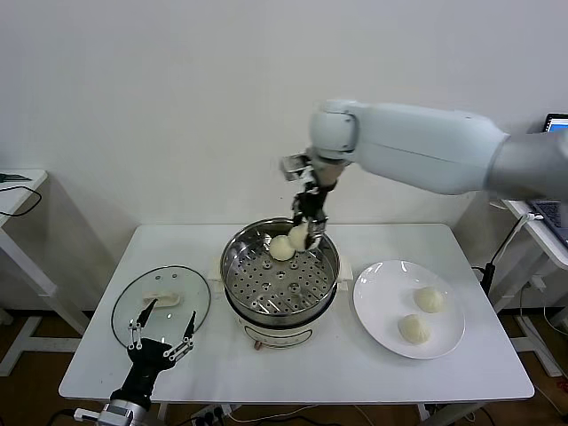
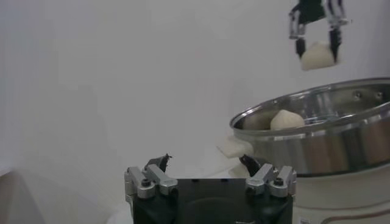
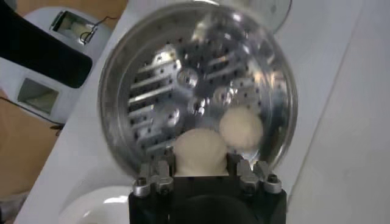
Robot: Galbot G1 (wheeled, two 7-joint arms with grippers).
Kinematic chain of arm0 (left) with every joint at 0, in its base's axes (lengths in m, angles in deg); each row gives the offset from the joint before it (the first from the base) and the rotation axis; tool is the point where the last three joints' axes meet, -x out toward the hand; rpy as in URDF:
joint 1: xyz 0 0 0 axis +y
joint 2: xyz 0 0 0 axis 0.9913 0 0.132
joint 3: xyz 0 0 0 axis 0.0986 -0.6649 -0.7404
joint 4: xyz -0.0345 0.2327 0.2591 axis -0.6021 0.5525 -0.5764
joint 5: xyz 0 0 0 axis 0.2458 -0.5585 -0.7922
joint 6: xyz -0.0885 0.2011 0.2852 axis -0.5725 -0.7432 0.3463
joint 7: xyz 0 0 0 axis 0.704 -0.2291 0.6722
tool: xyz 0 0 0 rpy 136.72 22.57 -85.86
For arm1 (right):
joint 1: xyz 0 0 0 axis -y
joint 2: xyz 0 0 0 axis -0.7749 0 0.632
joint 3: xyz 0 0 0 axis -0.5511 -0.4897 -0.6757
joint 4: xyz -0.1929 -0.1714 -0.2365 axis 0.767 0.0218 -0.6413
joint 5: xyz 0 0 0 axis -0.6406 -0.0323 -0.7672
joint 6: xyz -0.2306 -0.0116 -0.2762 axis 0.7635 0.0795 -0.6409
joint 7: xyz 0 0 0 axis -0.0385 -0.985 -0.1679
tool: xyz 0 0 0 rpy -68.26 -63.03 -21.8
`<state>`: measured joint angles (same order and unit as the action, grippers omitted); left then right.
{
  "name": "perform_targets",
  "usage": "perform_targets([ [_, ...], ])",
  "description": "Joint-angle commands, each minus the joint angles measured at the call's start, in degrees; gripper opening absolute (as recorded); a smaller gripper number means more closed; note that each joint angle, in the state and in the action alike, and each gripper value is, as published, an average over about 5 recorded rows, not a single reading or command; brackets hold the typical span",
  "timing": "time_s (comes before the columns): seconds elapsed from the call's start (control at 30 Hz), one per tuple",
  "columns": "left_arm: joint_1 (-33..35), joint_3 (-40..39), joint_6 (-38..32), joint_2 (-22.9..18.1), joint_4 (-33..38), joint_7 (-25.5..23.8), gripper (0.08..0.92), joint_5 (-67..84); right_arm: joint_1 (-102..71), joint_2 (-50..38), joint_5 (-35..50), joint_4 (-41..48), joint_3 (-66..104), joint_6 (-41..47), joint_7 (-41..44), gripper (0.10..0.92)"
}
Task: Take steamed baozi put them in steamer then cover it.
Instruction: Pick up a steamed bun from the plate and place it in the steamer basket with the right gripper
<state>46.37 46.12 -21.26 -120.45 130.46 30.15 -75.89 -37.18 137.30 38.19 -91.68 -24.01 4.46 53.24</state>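
Second baozi held over the steamer, two more waiting on the plate.

A steamed baozi (image 1: pixel 298 236) sits clamped between the fingers of the right gripper (image 1: pixel 304 232) at upper centre of the head view, hanging over the steamer (image 1: pixel 238 257), probably so it can be lowered beside the bun already inside (image 1: pixel 280 248) without crowding it. That bun rests on the perforated tray toward the back, leaving the nearer part of the tray free for the rest. Two baozi (image 1: pixel 429 299) (image 1: pixel 414 328) lie on the white plate (image 1: pixel 373 306) at right centre, just beside the steamer. The cover (image 1: pixel 129 297) lies flat on the table (image 1: pixel 293 373) at lower left, handle up, with the left gripper (image 1: pixel 160 330) held well above the table in front of it, fingers spread wide and empty, seemingly ready to take it once loading ends.
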Motion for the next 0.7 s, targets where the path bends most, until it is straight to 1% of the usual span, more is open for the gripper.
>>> perform_targets([
  [0.03, -0.01, 0.04, -0.08, -0.02, -0.04, -0.09, 0.823, -0.01, -2.54, 9.63, 3.66, 4.18, -2.17, 1.79, -3.95, 0.56],
  [0.33, 0.04, 0.53, -0.39, -0.01, -0.01, -0.03, 0.823, 0.03, -7.46, 13.18, 4.43, 8.36, -3.69, 2.6, -8.69, 0.564],
  [0.7, 0.08, 0.69, -0.49, -0.09, -0.15, 0.04, 0.823, 0.03, -11.13, 13.97, 3.91, 10.74, -3.33, 2.6, -10.21, 0.568],
])
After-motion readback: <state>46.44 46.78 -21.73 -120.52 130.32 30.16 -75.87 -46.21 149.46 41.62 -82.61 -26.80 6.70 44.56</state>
